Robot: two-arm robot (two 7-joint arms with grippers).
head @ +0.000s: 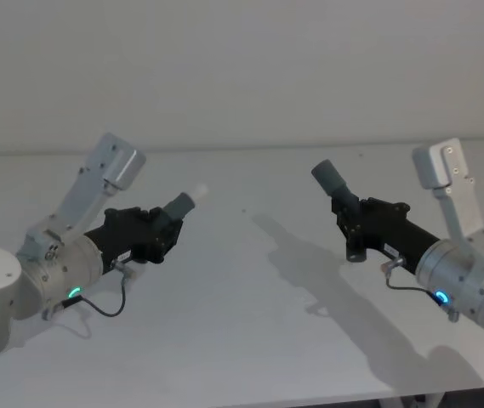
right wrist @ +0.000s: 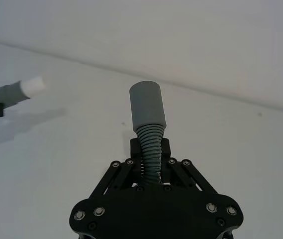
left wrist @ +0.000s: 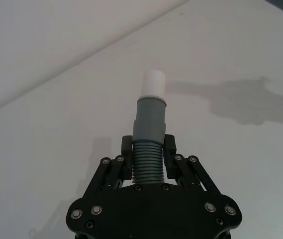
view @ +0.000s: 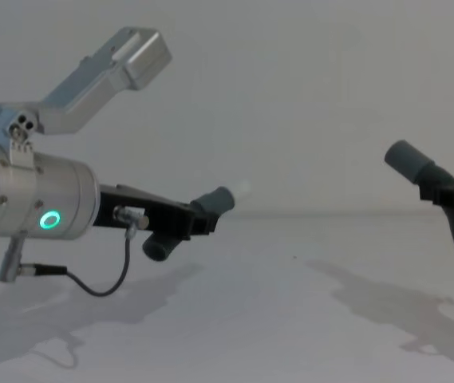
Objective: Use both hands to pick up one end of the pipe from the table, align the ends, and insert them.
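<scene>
- Left gripper (left wrist: 148, 147): black two-finger plastic linkage, closed on the ribbed section of the left pipe piece (left wrist: 150, 117); both fingers (left wrist: 126, 145) press against the corrugations.
- Left pipe piece: dark grey, with a smooth stepped cuff ending in a narrower whitish tip (left wrist: 154, 83). In the chest view its other end (view: 159, 246) hangs below the gripper, showing the elbow bend.
- Left arm: silver cylindrical wrist (head: 59, 270) with a green ring light (view: 49, 220) and a thin looping cable (view: 99, 283). It reaches in from the left edge, angled up and toward the middle.
- Right gripper (right wrist: 149, 147): the same black linkage, clamped on the ribbed neck of the right pipe piece (right wrist: 147, 107).
- Right pipe piece: grey corrugated neck widening into a plain smooth wide cuff (head: 330, 178) with a blunt end.
- Right arm: silver wrist (head: 467, 280) enters from the right, angled up and toward the middle.
- Bench (head: 242, 331): matte whitish-grey. Both pieces are held in the air above it, tip and cuff well apart, and the arms' shadows fall on the surface.
</scene>
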